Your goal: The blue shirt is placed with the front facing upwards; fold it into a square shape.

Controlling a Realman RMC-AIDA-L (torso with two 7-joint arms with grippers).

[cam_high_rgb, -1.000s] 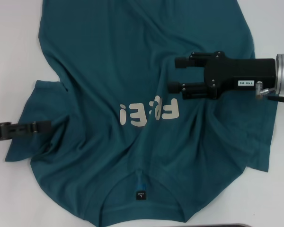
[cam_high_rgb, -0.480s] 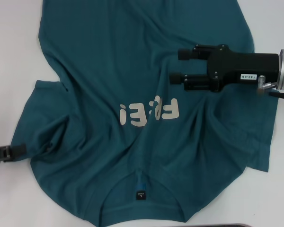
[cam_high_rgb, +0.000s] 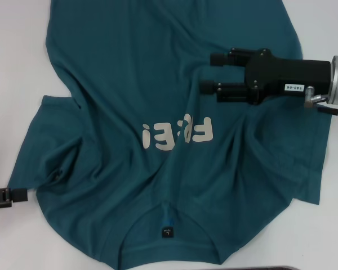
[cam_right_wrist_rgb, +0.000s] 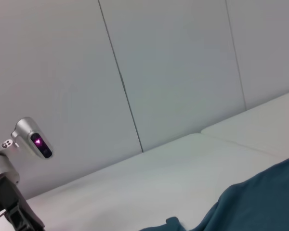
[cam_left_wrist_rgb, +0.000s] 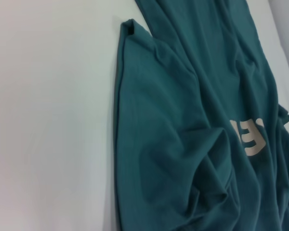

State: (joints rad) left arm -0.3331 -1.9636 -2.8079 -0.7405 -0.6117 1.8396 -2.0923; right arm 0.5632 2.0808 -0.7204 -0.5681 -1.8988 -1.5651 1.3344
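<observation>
The blue shirt point(cam_high_rgb: 158, 84) lies spread front up on the white table point(cam_high_rgb: 11, 67), with its collar and dark neck label point(cam_high_rgb: 167, 231) nearest me and the pale lettering point(cam_high_rgb: 177, 135) at mid-chest. My right gripper point(cam_high_rgb: 209, 73) is open and empty, held over the shirt's right chest area beside the lettering. My left gripper point(cam_high_rgb: 18, 195) is at the table's left edge, its tip by the hem of the left sleeve point(cam_high_rgb: 39, 152). The left wrist view shows that rumpled sleeve point(cam_left_wrist_rgb: 154, 120) and part of the lettering point(cam_left_wrist_rgb: 250, 137).
Bare white table lies on both sides of the shirt. The right sleeve point(cam_high_rgb: 304, 169) lies creased under the right arm. The right wrist view shows a grey panelled wall point(cam_right_wrist_rgb: 173, 72), the shirt's edge point(cam_right_wrist_rgb: 260, 202) and the left arm point(cam_right_wrist_rgb: 19, 207) far off.
My left gripper has drawn back off the left sleeve, toward me and to the left edge. My right gripper has shifted slightly away from me over the shirt.
</observation>
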